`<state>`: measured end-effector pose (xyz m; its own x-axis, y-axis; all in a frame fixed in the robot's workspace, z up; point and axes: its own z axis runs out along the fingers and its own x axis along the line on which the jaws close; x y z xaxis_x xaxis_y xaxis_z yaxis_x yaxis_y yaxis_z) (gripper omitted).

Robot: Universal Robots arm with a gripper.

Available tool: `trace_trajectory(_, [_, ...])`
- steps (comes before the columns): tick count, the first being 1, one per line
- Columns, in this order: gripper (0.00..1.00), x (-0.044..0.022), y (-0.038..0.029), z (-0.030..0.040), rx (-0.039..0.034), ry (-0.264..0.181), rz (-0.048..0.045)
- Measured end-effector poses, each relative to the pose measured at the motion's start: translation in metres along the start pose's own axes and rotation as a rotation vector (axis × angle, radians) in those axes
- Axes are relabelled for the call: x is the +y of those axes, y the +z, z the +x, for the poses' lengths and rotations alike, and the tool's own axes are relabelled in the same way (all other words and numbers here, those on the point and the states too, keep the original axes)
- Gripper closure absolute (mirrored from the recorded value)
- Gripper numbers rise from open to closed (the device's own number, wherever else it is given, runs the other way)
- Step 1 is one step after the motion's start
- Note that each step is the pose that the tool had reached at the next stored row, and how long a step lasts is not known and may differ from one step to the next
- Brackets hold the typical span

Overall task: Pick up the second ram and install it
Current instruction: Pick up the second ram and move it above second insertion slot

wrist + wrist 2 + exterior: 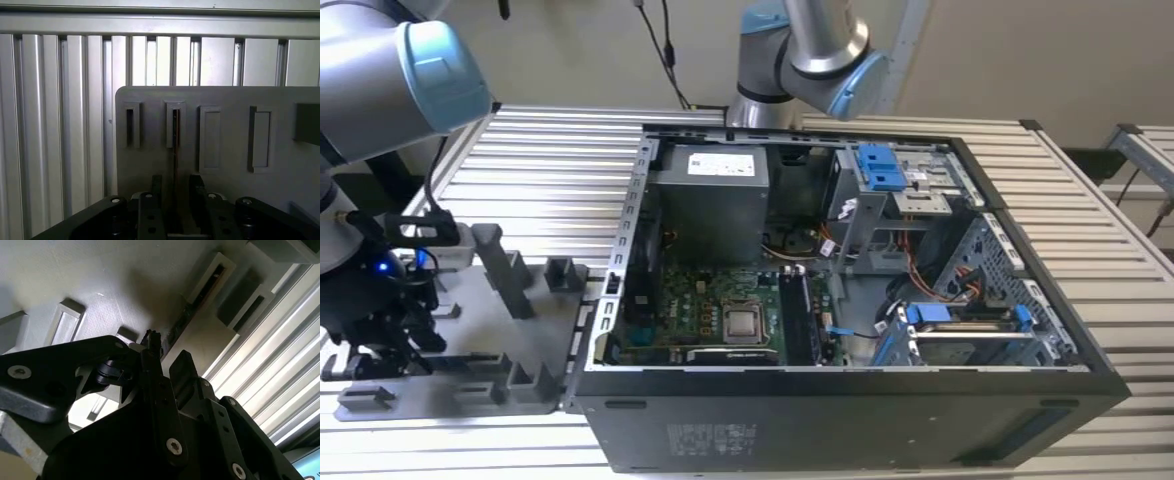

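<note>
1. The pincer (387, 335) stands at the exterior view's left, low over the grey tray (467, 335), which lies on the slatted metal tabletop (547, 150).
2. In the first wrist view the second ram (175, 150) shows edge-on as a thin dark strip. One end sits in a slotted block (175, 107) of the tray (135, 170).
3. The strip runs down between the pincer's two fingers (156, 187).
4. The pincer (175, 182) is parted, with one finger on each side of the ram and a visible gap on both sides. It has hold of nothing.
5. The second wrist view shows the same straddle: the ram (182, 320) leads into the pincer (167, 352).
6. The open computer case (854, 420) lies just beside the tray, its green motherboard (707, 310) exposed.
</note>
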<state>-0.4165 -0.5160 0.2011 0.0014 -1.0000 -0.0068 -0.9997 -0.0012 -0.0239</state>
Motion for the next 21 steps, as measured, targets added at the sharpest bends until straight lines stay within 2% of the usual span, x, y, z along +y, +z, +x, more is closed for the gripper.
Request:
trace_trajectory(6, [0.64, 0.0001, 0.0002, 0.0, 0.0, 0.0, 0.0])
trace_trajectory(7, [0.66, 0.0001, 0.0002, 0.0, 0.0, 0.0, 0.0])
trace_trajectory(8, [0.73, 0.0001, 0.0002, 0.0, 0.0, 0.0, 0.0])
trace_trajectory(9, [0.73, 0.0001, 0.0002, 0.0, 0.0, 0.0, 0.0])
trace_trajectory(10, [0.79, 0.0001, 0.0003, 0.0, 0.0, 0.0, 0.0])
trace_trajectory(11, [0.79, 0.0001, 0.0003, 0.0, 0.0, 0.0, 0.0])
trace_trajectory(12, [0.85, 0.0001, 0.0003, 0.0, 0.0, 0.0, 0.0])
trace_trajectory(21, [0.86, 0.0002, 0.0005, 0.0, 0.0, 0.0, -0.0001])
